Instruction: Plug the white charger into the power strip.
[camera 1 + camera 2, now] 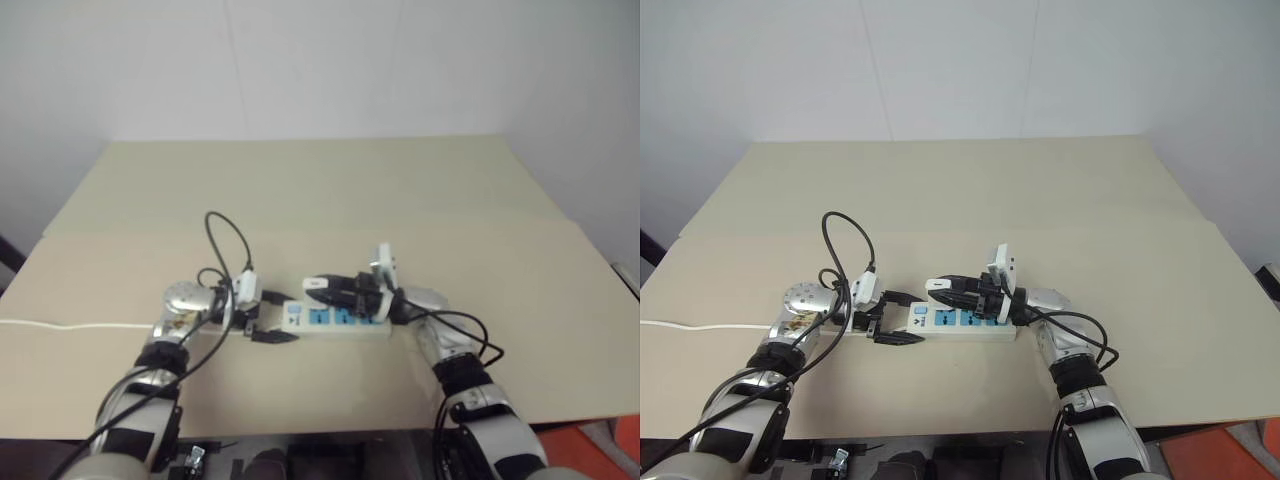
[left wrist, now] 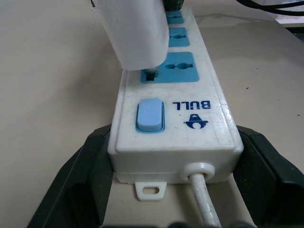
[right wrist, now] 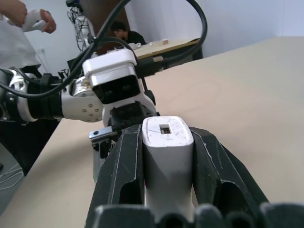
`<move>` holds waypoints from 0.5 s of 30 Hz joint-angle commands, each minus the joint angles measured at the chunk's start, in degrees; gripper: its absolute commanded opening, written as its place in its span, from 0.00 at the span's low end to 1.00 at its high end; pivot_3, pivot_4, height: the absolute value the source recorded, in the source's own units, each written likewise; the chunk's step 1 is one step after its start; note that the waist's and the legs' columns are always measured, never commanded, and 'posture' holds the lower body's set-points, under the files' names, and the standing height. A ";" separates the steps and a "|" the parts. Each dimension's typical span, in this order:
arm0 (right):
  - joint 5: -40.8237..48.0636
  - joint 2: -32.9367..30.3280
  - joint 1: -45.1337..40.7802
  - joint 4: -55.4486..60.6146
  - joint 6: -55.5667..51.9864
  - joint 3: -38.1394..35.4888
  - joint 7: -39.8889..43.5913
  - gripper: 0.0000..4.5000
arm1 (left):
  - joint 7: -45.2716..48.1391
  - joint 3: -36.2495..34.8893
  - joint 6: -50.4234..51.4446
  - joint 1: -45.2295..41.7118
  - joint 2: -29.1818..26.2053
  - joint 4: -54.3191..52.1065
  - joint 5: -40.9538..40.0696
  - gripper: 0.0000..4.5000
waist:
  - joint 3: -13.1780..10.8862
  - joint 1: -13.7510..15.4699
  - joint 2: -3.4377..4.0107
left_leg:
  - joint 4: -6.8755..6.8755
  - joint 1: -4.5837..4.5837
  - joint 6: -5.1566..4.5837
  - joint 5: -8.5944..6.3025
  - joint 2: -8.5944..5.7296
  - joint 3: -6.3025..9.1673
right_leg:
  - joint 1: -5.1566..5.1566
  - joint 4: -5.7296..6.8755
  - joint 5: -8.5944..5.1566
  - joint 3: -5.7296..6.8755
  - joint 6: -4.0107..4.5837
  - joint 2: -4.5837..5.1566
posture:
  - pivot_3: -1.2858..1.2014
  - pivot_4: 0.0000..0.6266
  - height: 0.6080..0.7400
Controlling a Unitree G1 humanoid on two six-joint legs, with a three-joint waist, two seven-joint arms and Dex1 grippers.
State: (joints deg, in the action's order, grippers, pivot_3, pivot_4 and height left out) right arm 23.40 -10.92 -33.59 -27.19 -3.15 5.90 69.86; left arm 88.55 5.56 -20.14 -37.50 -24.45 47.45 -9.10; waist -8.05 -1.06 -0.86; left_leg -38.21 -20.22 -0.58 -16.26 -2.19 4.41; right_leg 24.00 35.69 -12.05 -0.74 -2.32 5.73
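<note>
The power strip point(image 1: 340, 320) lies on the tan table, a white bar with blue socket faces. My left gripper point(image 1: 262, 318) is shut on its switch end; in the left wrist view the black fingers point(image 2: 88, 164) clamp both sides of the power strip point(image 2: 190, 118). My right gripper point(image 1: 338, 290) is shut on the white charger point(image 1: 316, 283), which sits between its fingers point(image 3: 121, 166) in the right wrist view as a white charger point(image 3: 166, 142). The white charger point(image 2: 135, 33) hangs over the first socket beside the blue switch point(image 2: 150, 115), its prongs at the socket face. How deep they sit is hidden.
The strip's thin white cord point(image 1: 60, 325) runs left across the table point(image 1: 320, 190). Black cables loop above my left wrist point(image 1: 228, 240) and beside my right arm point(image 1: 465, 330). A person point(image 3: 16, 33) stands beyond the table's left side, with another behind.
</note>
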 commanded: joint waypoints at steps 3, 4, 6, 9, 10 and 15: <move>0.03 -0.29 -1.56 -0.45 0.84 -0.96 1.32 0.25 | 0.08 -0.06 -0.60 -1.32 0.53 -0.34 -0.57 0.73 | 0.00 0.01 0.00 | 0.00 0.00 0.00 0.00 0.00 0.00 | 0.01 0.01 0.00 0.00 0.00 0.00 | 0.52 0.24 1.00; -0.15 -0.33 -1.40 -0.64 1.16 -0.91 1.40 0.25 | 0.08 -0.08 -0.63 -1.41 0.55 -0.23 -0.57 0.73 | 0.00 0.02 0.00 | 0.00 0.00 0.00 0.00 0.00 0.00 | 0.01 0.02 0.00 0.00 0.00 0.00 | 0.52 0.24 1.00; -0.61 -0.33 -1.16 -1.29 2.15 -0.89 1.52 0.25 | 0.14 -0.15 -0.75 -1.53 0.54 -0.02 -0.59 0.73 | 0.00 0.01 0.00 | 0.00 0.00 0.00 0.00 0.00 0.00 | 0.02 0.02 0.00 -0.01 0.00 0.00 | 0.52 0.24 1.00; -0.66 -0.32 -0.91 -2.39 3.07 -0.98 2.18 0.25 | 0.33 -0.22 -0.89 -1.66 0.44 0.37 -0.61 0.73 | 0.01 0.01 0.01 | 0.00 0.00 0.00 0.00 0.00 0.00 | 0.01 0.02 0.00 0.00 0.00 0.00 | 0.52 0.24 1.00; -0.65 -0.39 -0.74 -2.56 3.36 -0.91 2.53 0.25 | 0.39 -0.23 -0.90 -1.71 0.40 0.51 -0.61 0.73 | 0.01 0.01 0.01 | 0.00 0.00 0.00 0.00 0.00 0.00 | 0.01 0.02 0.00 0.00 0.00 0.00 | 0.52 0.24 1.00; -1.10 -0.64 -0.24 -4.13 5.49 -0.85 3.94 0.25 | 1.14 -0.30 -0.68 -1.75 0.07 0.66 -0.79 0.73 | 0.02 -0.01 0.01 | 0.00 0.01 0.00 0.00 0.00 0.00 | 0.01 0.04 0.00 -0.01 0.00 -0.01 | 0.52 0.24 1.00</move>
State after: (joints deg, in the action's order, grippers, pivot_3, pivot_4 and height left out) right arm 22.82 -11.21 -34.44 -30.70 1.05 5.73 72.80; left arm 88.93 5.56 -20.22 -37.92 -24.35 48.25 -9.11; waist -8.03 -1.07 -0.84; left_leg -38.21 -20.21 -0.58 -16.26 -2.19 4.40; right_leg 24.01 35.73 -12.05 -0.74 -2.32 5.73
